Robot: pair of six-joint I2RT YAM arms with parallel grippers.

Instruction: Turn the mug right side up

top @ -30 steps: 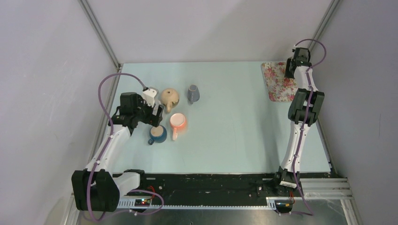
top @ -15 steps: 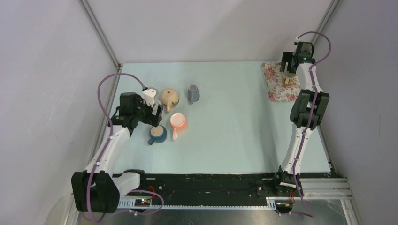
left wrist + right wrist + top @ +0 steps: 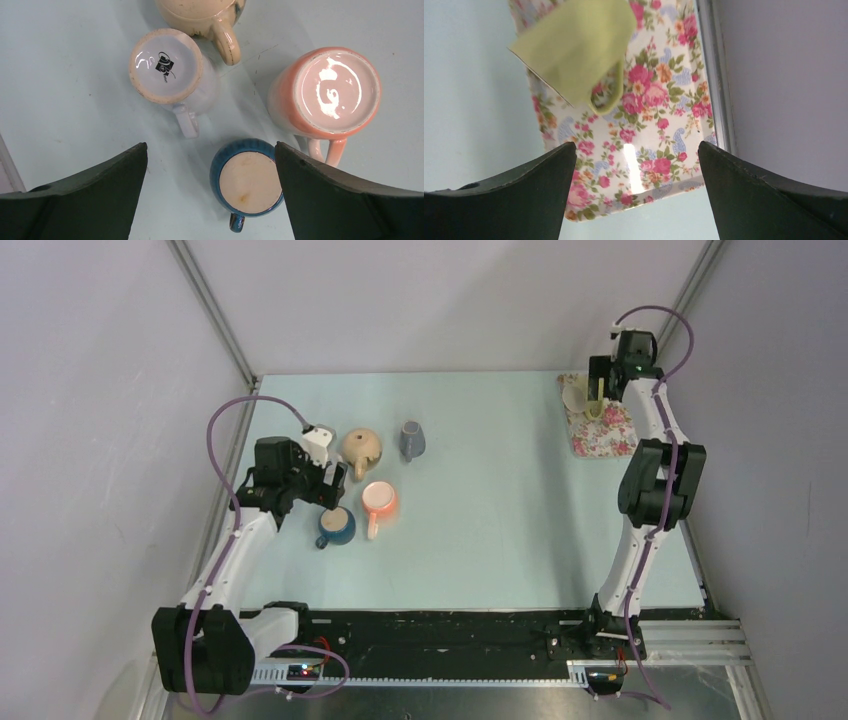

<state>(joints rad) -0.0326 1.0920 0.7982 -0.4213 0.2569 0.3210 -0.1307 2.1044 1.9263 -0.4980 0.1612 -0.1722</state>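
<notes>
A blue mug (image 3: 250, 182) stands upside down, tan base up, right of centre between the spread fingers of my open left gripper (image 3: 210, 145), which hovers above it (image 3: 330, 490). An orange mug (image 3: 325, 92) and a white mug (image 3: 167, 65) also stand upside down beside it. My right gripper (image 3: 636, 145) is open and empty over the floral tray (image 3: 659, 130) at the far right (image 3: 610, 430). A pale yellow-green mug (image 3: 574, 45) sits tilted and blurred at the tray's far end, clear of the fingers.
A tan mug (image 3: 361, 447) and a grey mug (image 3: 411, 440) stand upside down behind the left group. The table's right rail (image 3: 716, 75) and the wall run close beside the tray.
My right gripper opened, let go of the yellow-green mug and lifted away; the mug now shows on the tray. The left arm has not moved.
</notes>
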